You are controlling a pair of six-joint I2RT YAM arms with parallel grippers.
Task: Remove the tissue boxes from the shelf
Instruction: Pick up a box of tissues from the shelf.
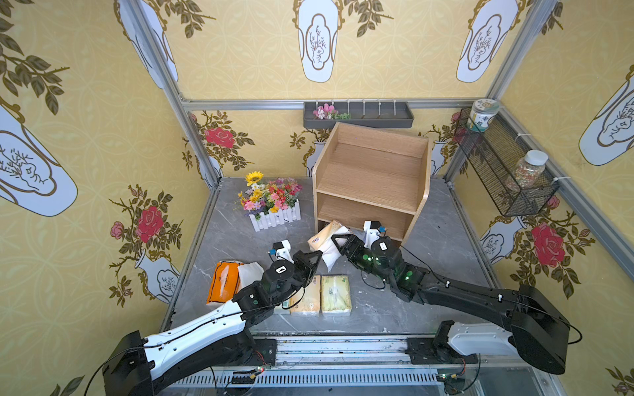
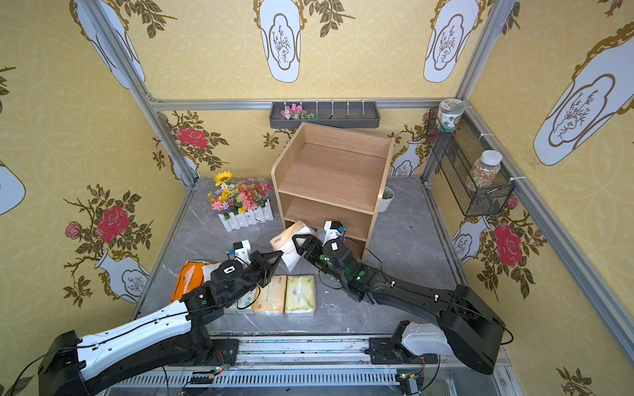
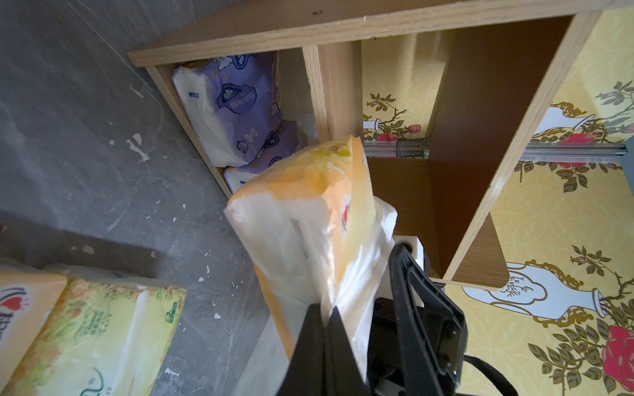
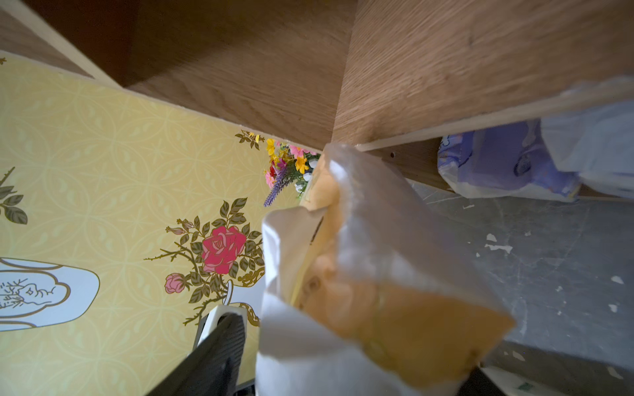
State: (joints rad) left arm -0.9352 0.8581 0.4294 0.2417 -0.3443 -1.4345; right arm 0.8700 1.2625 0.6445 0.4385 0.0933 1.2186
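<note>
- I count eight tissue packs: five on the bench (image 1: 429, 247), one held, two in the shelf (image 1: 370, 171).
- The bench five sit lower centre in both top views: one orange pack (image 1: 224, 281), one white pack (image 1: 250, 271) touching it, one green-printed pack (image 2: 245, 301) mostly under my left arm, one cream pack (image 1: 307, 296) and one yellow-green pack (image 1: 336, 295) side by side.
- Two lavender packs (image 3: 236, 109) lie in the shelf's bottom tier, at the upper centre of the left wrist view. The two upper tiers are bare wood.
- The left jaws are clenched on the wrapper of the held pack (image 1: 322, 240), which is pale yellow and tilted just in front of the bottom tier.
- The right jaws sit at that pack's right side. They do not grip it yet.
- The cream pack shows a red heart logo, and the lavender ones a dark badge with characters I cannot read. The yellow-green one has green cursive, also illegible.
- There is one picket flower box (image 1: 274, 212) and two jars (image 1: 526, 169) in one wire basket (image 1: 494, 171).
</note>
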